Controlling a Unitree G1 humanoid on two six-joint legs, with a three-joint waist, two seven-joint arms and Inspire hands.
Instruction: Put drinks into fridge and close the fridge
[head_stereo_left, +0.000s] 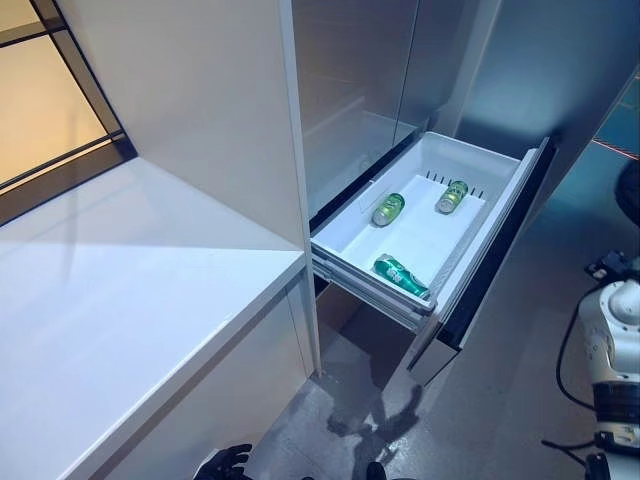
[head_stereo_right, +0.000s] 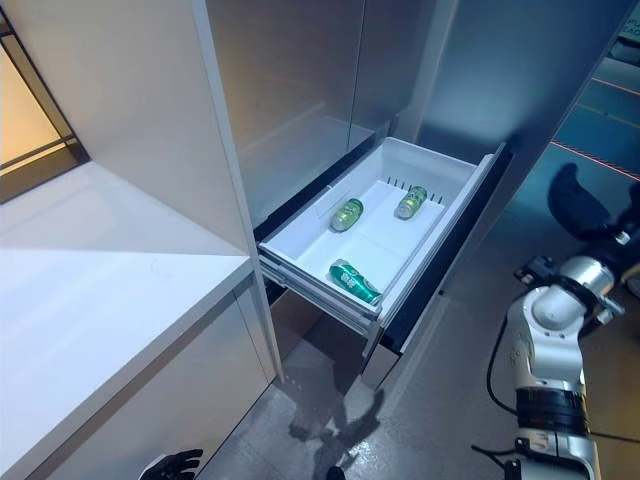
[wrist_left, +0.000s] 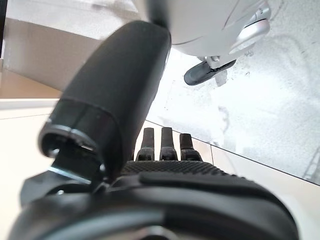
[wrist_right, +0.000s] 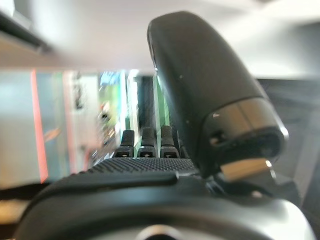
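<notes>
A white fridge drawer (head_stereo_left: 352, 225) stands pulled out from the lower part of the fridge (head_stereo_left: 360, 90), with three green drink cans lying on their sides on its floor. The near can (head_stereo_left: 401, 275) lies by the drawer's front corner, its long axis running slantwise across the drawer. The middle can (head_stereo_left: 388, 209) and the far can (head_stereo_left: 452, 196) lie side by side but apart toward the back, their long axes roughly parallel, each slanting toward the drawer's rear right corner. Which end of any can is the top cannot be made out. The drawer's dark front panel (head_stereo_left: 500, 240) is seen edge-on, and its lower end is in plain view below the drawer body.

To the left, a white counter (head_stereo_left: 120, 300) runs beside a tall white cabinet side (head_stereo_left: 200, 100).

The left hand (head_stereo_left: 228, 462) shows low at the bottom edge near the counter's base, mostly cut off; in its own wrist view its fingers (wrist_left: 162, 142) reach straight out, relaxed and empty, over a pale floor. The right hand (wrist_right: 150, 170) appears at the right edge and in its wrist view, fingers likewise straight and holding nothing, against a blurred background.
</notes>
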